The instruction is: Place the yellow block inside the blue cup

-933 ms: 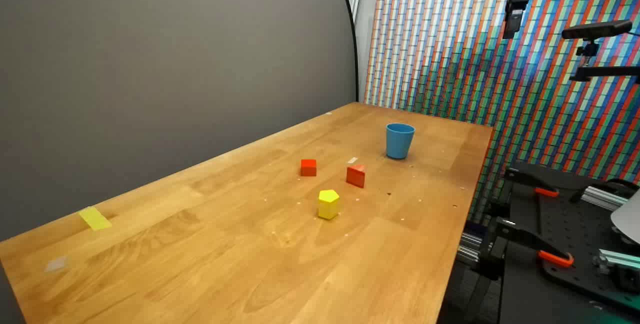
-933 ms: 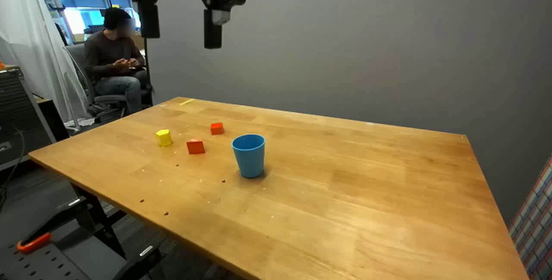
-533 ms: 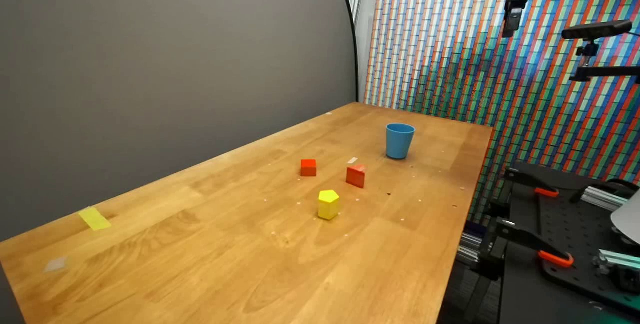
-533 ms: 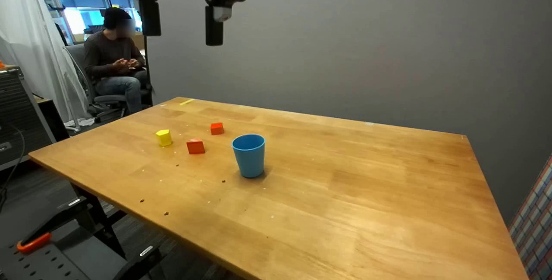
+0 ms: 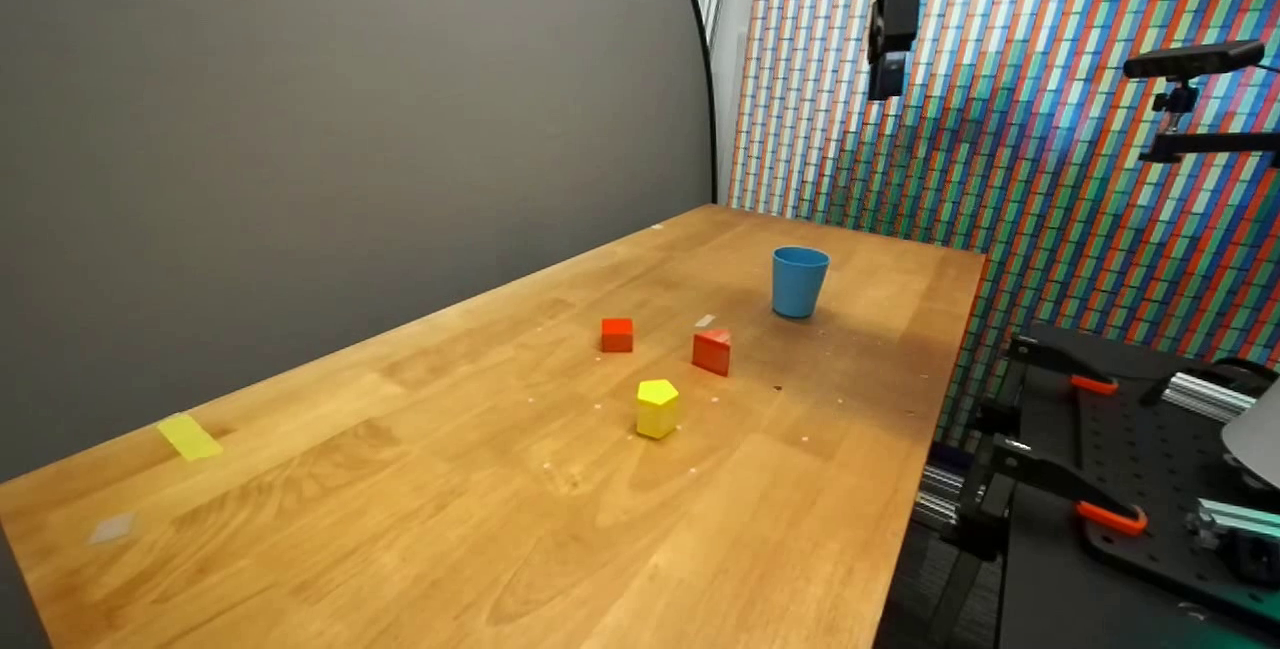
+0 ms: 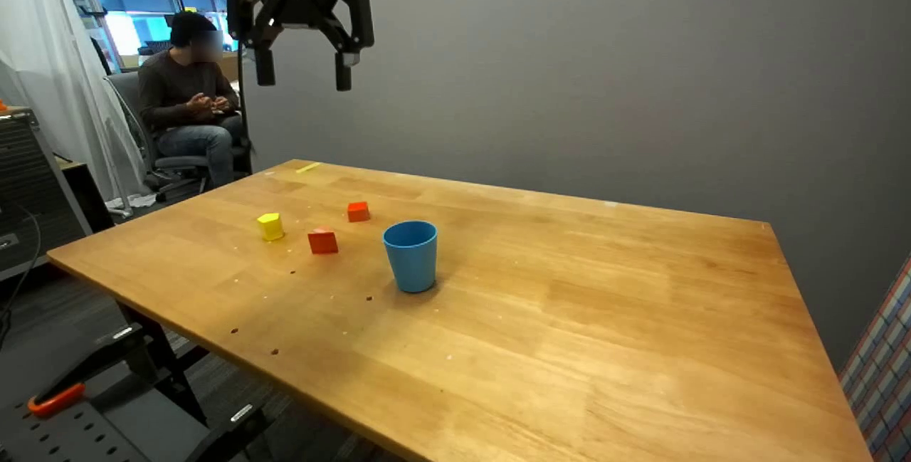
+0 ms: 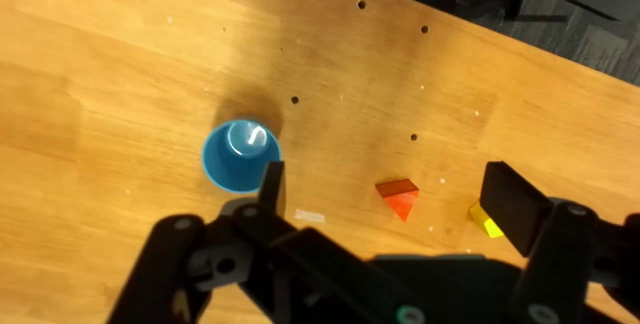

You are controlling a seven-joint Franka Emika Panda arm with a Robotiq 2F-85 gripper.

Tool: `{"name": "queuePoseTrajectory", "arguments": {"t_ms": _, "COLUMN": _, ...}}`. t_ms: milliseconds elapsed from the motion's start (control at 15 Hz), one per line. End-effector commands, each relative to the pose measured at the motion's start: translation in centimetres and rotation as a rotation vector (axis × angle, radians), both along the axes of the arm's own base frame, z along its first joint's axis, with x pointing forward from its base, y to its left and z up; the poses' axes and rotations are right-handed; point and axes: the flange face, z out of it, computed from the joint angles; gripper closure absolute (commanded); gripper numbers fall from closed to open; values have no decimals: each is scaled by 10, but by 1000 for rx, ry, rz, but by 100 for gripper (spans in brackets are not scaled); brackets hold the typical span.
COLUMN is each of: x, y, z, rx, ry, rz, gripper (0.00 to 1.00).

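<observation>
- Gripper (image 6: 304,85): we see it spread wide, upper left, in an exterior view.
- Yellow block (image 6: 271,228): left of centre.
- Blue cup (image 6: 413,263): standing upright, near centre.

The blue cup (image 6: 411,260) looks like smooth plastic, glossy inside, the table (image 6: 612,319) grained wood, and the pincer (image 6: 304,85) matt.
</observation>
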Motion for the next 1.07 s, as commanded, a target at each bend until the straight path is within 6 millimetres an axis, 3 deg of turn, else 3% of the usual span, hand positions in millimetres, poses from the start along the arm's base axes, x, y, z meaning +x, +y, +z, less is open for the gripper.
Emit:
{"name": "queuePoseTrajectory", "arguments": {"t_ms": 0, "x": 64, "y": 54, "z": -38, "rx": 13, "ry": 26, "rz": 62, "gripper": 0}}
{"name": "queuePoseTrajectory", "arguments": {"t_ms": 400, "x": 130, "y": 144, "z": -131, "rx": 91, "ry": 95, "rz": 152, "gripper": 0}}
{"name": "queuePoseTrajectory", "arguments": {"t_ms": 667, "x": 138, "y": 196, "z": -184, "rx": 99, "ry": 150, "rz": 218, "gripper": 0}}
{"name": "queuePoseTrajectory", "arguments": {"t_ms": 1000, "x": 127, "y": 244, "z": -243, "rx": 132, "ry": 239, "rz": 216, "gripper": 0}}
